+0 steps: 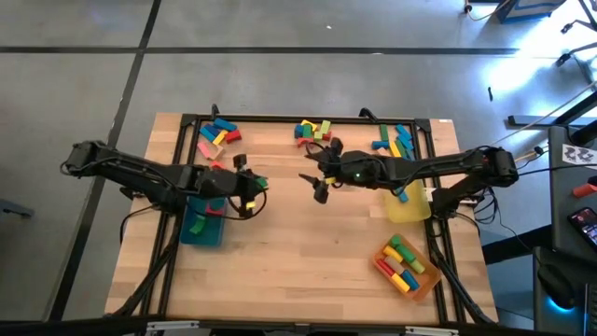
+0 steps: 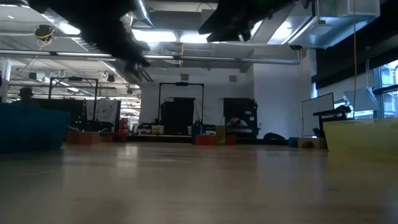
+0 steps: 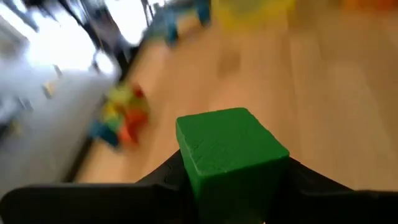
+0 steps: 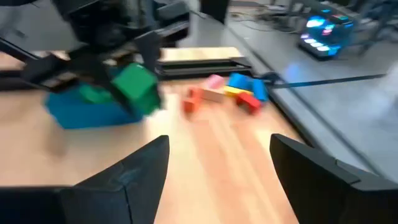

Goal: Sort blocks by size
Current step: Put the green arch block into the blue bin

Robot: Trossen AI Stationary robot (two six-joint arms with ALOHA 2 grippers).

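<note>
A green painted wooden cube [image 3: 231, 158] sits clamped in the left gripper [image 1: 254, 191], just beside the teal shallow tray [image 1: 202, 226]; the right gripper [image 4: 217, 171] hangs spread, empty.

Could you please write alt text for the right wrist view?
The right gripper is open and empty above the wooden table. Across it, the left gripper holds a green block beside a teal tray, with loose blocks farther along.
</note>
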